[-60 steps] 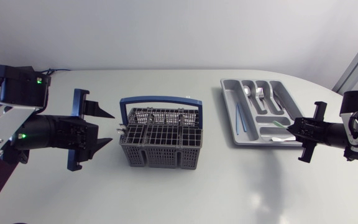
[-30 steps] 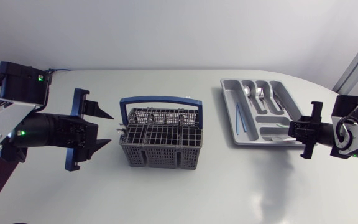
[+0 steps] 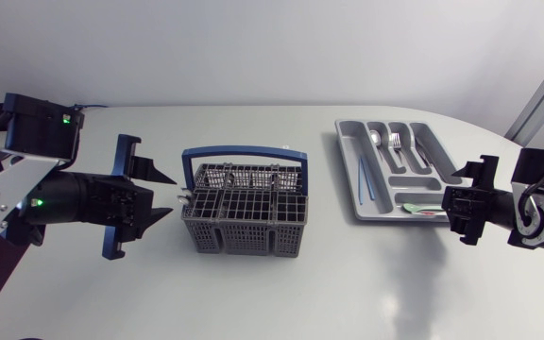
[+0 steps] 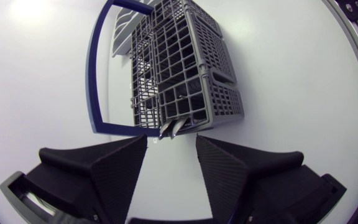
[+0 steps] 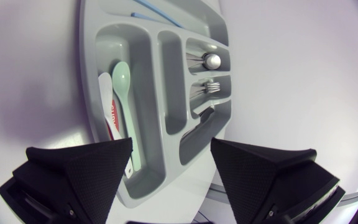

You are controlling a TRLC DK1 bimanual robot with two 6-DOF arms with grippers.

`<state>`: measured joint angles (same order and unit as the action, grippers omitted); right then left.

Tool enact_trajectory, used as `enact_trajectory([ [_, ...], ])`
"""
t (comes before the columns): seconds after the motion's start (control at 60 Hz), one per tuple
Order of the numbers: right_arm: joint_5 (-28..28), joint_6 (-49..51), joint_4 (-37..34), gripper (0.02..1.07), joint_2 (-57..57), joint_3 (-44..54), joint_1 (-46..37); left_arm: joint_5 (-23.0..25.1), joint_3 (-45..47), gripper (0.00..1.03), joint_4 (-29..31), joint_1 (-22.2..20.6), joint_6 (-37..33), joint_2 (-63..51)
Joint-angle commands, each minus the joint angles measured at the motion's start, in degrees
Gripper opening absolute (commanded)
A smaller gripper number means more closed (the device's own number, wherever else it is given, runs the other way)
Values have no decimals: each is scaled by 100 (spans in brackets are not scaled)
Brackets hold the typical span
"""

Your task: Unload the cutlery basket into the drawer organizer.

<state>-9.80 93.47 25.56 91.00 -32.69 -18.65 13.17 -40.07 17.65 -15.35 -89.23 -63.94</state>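
The step in hand is judged to be a pick from the cutlery basket (image 3: 244, 198), which stands at the middle of the surface (image 3: 281, 293) between the two arms. The left gripper (image 4: 171, 165) is level with the basket's near side wall and just short of it; its fingers (image 4: 114, 168) are spread wide and hold nothing. Two metal cutlery ends (image 4: 171, 127) protrude over that wall's rim, directly ahead of the gap between the fingers. The next move is likely to call for a short advance until both fingers flank one of these ends, followed by closure and a withdrawal clear of the lattice. The right gripper (image 5: 169, 165) hangs at the near end of the drawer organizer (image 5: 166, 62), fingers wide apart and empty. The basket is a grey plastic grid of small cells with a blue hoop handle (image 3: 244, 151) standing upright over it. The organizer, well apart at the right of the surface, is a grey moulded tray; its compartments hold a mint spoon (image 5: 123, 93), a red-and-white item (image 5: 110, 112), a metal spoon (image 5: 211, 60), a fork (image 5: 210, 88) and two thin blue sticks (image 5: 157, 15).
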Motion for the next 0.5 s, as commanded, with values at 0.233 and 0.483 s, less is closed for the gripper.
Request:
enact_trajectory([
  [0.233,-110,-523,-43,101,-1076,544,319,1,131,37,-236,-134,-297,-224],
  [0.483,-92,-707,-280,101,-1665,825,644,-16,281,33,-447,-99,-402,-294],
])
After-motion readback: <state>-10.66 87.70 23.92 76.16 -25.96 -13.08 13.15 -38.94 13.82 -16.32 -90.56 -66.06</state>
